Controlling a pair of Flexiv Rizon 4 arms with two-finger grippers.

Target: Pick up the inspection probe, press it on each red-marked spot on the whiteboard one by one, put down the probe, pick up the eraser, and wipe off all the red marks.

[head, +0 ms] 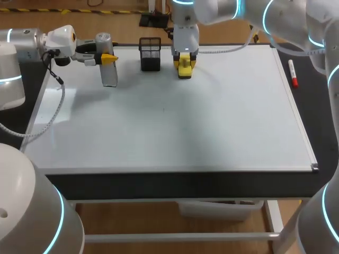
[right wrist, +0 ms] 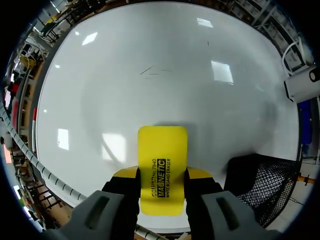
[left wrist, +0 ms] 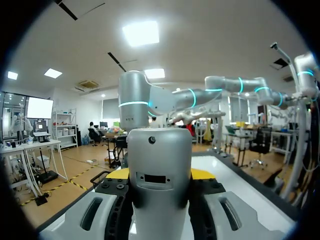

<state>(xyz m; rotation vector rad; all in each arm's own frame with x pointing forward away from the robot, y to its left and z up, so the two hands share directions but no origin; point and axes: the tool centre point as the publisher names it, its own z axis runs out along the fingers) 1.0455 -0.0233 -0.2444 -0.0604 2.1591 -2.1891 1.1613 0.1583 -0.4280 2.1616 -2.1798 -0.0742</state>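
The inspection probe [head: 108, 74], a silver cylinder with a clear lower part, is held upright over the whiteboard [head: 175, 121]. It sits at about 10 o'clock on the board, near its far left corner. The left fingers [head: 110, 57] pinch it from both sides. In the left wrist view the probe's grey body [left wrist: 160, 170] fills the gap between the yellow tips of the left fingers [left wrist: 116, 174].

The eraser [head: 184, 67], a yellow block, is at about 12 o'clock by the board's far edge. The right fingers [right wrist: 126, 173] point down from above and pinch it on its two long sides. In the right wrist view the eraser [right wrist: 162, 167] sticks out ahead of the tips over the white surface. It looks to be on the board or just above it, but I cannot tell which. Faint grey strokes [right wrist: 152, 71] show on the board well ahead of the eraser.

A black mesh basket [head: 150, 53] stands between probe and eraser at about 11 o'clock, just beside the right fingers. A red marker [head: 292, 73] lies at about 2 o'clock, just outside the board's right frame. The left arm [head: 32, 42] comes in from 9 o'clock and the right arm [head: 222, 10] from 1 o'clock. The board covers most of the dark bench [head: 159, 185].
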